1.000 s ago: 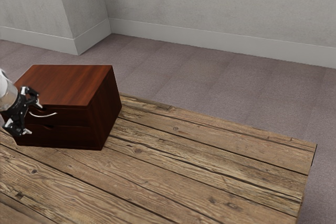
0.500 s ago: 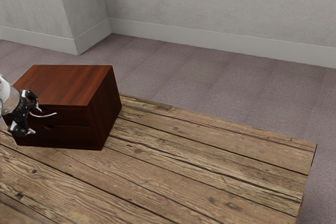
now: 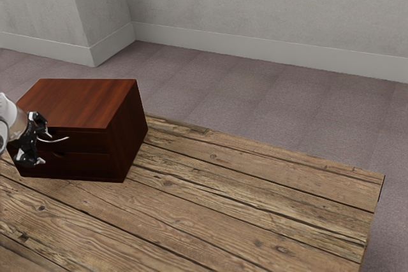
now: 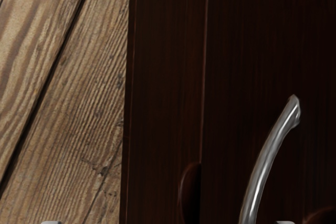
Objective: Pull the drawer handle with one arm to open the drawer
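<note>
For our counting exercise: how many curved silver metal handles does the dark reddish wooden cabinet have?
1 curved silver handle, upper front of the cabinet, by the black gripper; the arm may hide more.

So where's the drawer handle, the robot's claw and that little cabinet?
drawer handle (image 4: 265, 166), wrist view, middle of its silver bar.
gripper (image 3: 39, 140), exterior view, midway between its fingertips.
cabinet (image 3: 83, 97), exterior view, its top face.

- Arm (image 3: 5, 118): one, its last white segment entering at the exterior view's left edge and reaching toward that view's right.
- Gripper (image 3: 37, 139): black, two-fingered, fixed to the arm's end and held sideways (roughly level rather than pointing down).
- Fingers (image 3: 38, 119): set one above the other and spread well apart, jaws standing open.
</note>
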{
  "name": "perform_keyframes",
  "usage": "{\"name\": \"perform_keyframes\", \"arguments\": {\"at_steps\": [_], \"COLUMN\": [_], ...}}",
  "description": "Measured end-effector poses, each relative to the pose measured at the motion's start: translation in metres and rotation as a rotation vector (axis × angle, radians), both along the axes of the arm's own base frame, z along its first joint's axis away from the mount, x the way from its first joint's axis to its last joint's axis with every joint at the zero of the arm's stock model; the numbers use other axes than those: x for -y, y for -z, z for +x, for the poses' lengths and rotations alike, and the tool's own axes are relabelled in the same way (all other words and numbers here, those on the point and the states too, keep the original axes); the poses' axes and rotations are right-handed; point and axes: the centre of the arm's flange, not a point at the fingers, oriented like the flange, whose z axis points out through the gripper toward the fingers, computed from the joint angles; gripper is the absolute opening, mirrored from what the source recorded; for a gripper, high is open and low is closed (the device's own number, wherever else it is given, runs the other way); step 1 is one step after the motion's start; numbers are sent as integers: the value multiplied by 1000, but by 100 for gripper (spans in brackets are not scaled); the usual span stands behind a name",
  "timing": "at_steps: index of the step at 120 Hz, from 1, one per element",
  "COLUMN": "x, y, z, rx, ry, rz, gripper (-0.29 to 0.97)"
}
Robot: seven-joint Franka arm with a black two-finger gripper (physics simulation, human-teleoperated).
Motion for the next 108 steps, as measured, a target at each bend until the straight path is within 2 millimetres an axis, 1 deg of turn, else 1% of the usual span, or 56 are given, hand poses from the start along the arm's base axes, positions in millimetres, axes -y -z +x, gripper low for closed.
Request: {"name": "perform_keyframes", "arguments": {"at_steps": [11,19,32,53,77,91,108], "x": [-2,-2,-2,-2,-1,0,2], "y": [2,3,2,-1,-8,-9,-8], "z": [0,1,1,0,-2,-5,-10], "rx": [0,3,8,14,22,16,10], "ry": [-8,-10,-13,-19,-22,-23,-23], "rz": [-1,-1,-1,-3,-8,-14,-23], "gripper": [50,47,39,21,3,-3,-7]}}
